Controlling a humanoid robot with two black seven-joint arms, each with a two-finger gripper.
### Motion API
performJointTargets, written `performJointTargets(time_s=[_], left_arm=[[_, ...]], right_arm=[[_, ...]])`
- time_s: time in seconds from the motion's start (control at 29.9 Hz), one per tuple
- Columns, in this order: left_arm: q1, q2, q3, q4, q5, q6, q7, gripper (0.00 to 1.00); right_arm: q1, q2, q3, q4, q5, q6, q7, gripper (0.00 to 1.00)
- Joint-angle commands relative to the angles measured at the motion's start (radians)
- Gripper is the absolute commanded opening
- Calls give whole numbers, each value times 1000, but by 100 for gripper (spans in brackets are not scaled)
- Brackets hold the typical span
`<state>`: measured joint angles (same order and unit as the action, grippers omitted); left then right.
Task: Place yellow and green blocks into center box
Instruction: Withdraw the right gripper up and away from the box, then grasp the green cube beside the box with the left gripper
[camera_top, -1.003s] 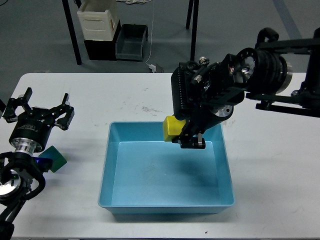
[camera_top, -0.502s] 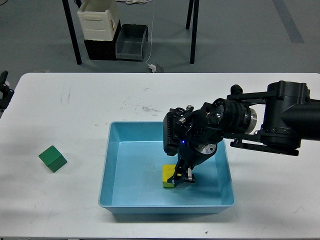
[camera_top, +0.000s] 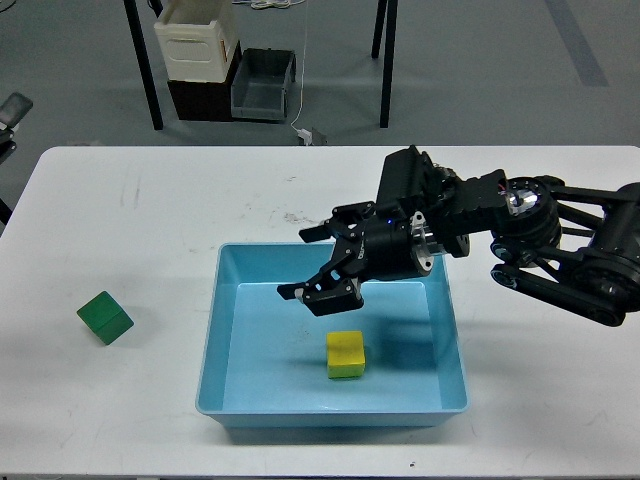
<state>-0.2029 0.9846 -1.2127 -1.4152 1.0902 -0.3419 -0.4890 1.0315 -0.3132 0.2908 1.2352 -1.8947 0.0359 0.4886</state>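
- The center box (camera_top: 222, 330) is a shallow, square-cornered tray of smooth light-blue plastic, its walls sloping slightly outward to a thin rim. Its floor looks faintly scuffed.
- Inside it lies the yellow block (camera_top: 346, 354), a matte cube with crisp edges, sitting flat on the floor a little right of the middle and nearer the front wall. Nothing else is in the box.
- The green block (camera_top: 105, 318) is a matte cube of about the same build, turned corner-on to the view. It rests on the table (camera_top: 150, 220) well to the left of the box, apart from it.
- The table is a flat white slab with rounded corners, marked with grey smudges and scratches behind the box.
- The right gripper (camera_top: 312, 266) is hard black plastic and metal, angular, with small lit blue spots on its body. It hangs over the rear left part of the box, above and behind the yellow block, clear of it. Its two fingers are spread wide apart and grip nothing.
- The right arm (camera_top: 545, 240) behind it is a run of thick black cylindrical joints with a silvery ring, reaching in from the right edge.
- The left gripper shows only in part, at the left edge of this view.
- On the grey floor beyond the table stand a cream plastic crate (camera_top: 197, 38) on a black base and a dark open bin (camera_top: 262, 85) beside it.
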Motion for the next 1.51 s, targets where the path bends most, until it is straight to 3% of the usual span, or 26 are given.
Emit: performJointTargets(time_s=[0.0, 0.1, 0.27, 0.5, 0.74, 0.84, 0.94, 1.47], left_arm=[[-67, 20, 21, -4, 264, -31, 0, 99], [-75, 32, 38, -22, 356, -32, 0, 99], [-84, 150, 136, -27, 549, -34, 0, 99], [-191, 172, 347, -27, 847, -37, 0, 100], [-300, 167, 554, -28, 983, -42, 0, 100], [-371, 161, 633, -21, 1039, -84, 0, 100], [-421, 148, 697, -18, 1065, -147, 0, 100], [-470, 54, 849, 71, 1091, -147, 0, 100]], right_arm=[[-181, -23, 250, 53, 8, -70, 0, 98], [-348, -21, 463, 130, 8, -67, 0, 98], [-585, -21, 700, 234, 38, -64, 0, 99], [-881, -124, 959, 309, 365, 31, 0, 99], [-1038, -271, 981, 291, 797, 35, 0, 99], [-1068, -317, 985, 273, 922, 33, 0, 99], [-1078, -328, 987, 250, 954, 33, 0, 99], [-1102, -327, 998, 225, 956, 15, 0, 99]])
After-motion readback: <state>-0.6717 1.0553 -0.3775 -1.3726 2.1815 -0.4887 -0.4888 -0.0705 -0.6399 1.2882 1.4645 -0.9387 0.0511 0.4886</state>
